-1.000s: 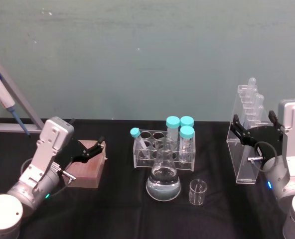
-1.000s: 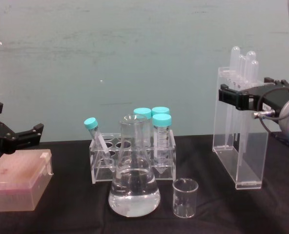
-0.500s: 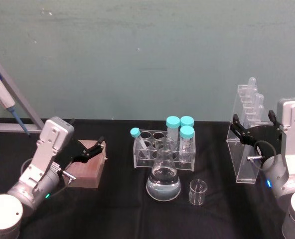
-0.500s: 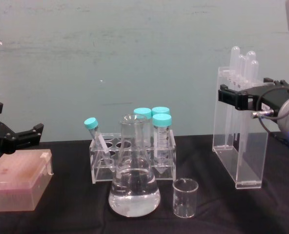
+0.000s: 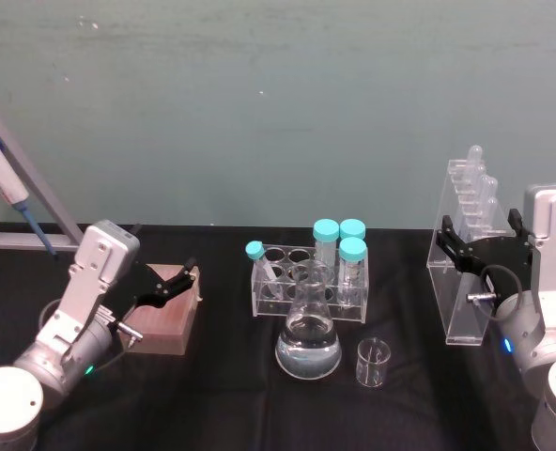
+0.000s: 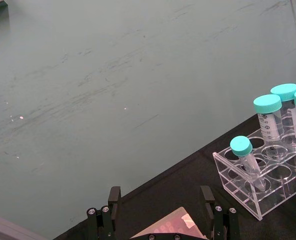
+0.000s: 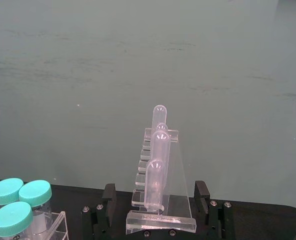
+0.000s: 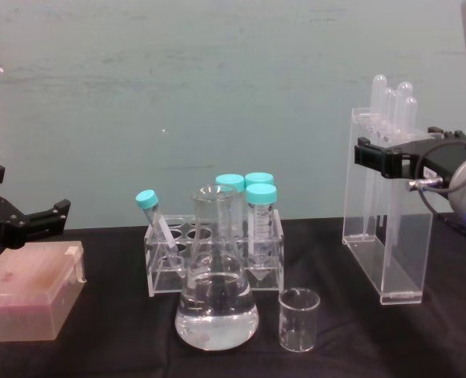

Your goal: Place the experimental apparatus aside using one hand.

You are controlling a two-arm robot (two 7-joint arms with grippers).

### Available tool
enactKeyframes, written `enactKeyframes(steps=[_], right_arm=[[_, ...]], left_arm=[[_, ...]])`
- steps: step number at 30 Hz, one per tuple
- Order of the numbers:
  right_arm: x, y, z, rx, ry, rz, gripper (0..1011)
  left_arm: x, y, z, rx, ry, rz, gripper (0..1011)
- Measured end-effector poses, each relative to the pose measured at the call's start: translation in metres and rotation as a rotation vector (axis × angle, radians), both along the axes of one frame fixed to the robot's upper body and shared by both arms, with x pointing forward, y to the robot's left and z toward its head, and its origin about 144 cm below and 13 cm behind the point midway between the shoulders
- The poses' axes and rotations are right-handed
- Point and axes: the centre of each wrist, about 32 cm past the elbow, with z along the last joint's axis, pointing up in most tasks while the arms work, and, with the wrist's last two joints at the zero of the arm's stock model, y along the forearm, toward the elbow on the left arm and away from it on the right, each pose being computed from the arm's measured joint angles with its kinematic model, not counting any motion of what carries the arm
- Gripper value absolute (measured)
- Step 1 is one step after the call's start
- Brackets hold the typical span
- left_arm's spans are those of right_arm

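Pipette stand (image 5: pixel 461 305), a tall narrow clear acrylic frame with long pipettes (image 5: pixel 481 183) upright in it, sits on the black table (image 5: pixel 222 395) well to the right of the tube rack (image 5: pixel 269 299), at that side of the table. The right gripper (image 5: pixel 478 241) is at the stand's upper part, its black fingers (image 7: pixel 108 196) spread apart with one on each side of the frame; the right wrist view shows a gap between one finger and the acrylic, so the stand is straddled, not clamped. The rack is clear, with four teal-capped tubes (image 5: pixel 352 254), one of them leaning. Just in front of the rack stands a conical flask (image 5: pixel 308 349) holding clear liquid, and to the front right of the rack a small glass beaker (image 5: pixel 373 365); both are well apart from the stand. Left of the rack lies a pinkish-brown box (image 5: pixel 170 319), with the left gripper (image 5: pixel 182 278) above it, fingers spread. Far left of the rack, a pipettor (image 5: pixel 1 178) hangs on a grey frame.
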Motion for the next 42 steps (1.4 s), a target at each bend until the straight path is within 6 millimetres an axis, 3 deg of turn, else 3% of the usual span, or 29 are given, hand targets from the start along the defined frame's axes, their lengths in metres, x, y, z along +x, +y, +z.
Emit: enactKeyframes(steps=[35, 40, 42], right_arm=[[-0.0002, 0.0002, -0.0001, -0.001, 0.0, 0.003, 995], [-0.0002, 0.0002, -0.0002, -0.001, 0.0, 0.003, 898], [-0.0002, 0.0002, -0.0002, 0.0, 0.0, 0.003, 813]], left_arm=[[0.0, 0.0, 0.0, 0.0, 0.0, 0.0, 1000], [0.0, 0.0, 0.0, 0.0, 0.0, 0.0, 1000], [0.0, 0.0, 0.0, 0.0, 0.0, 0.0, 1000]])
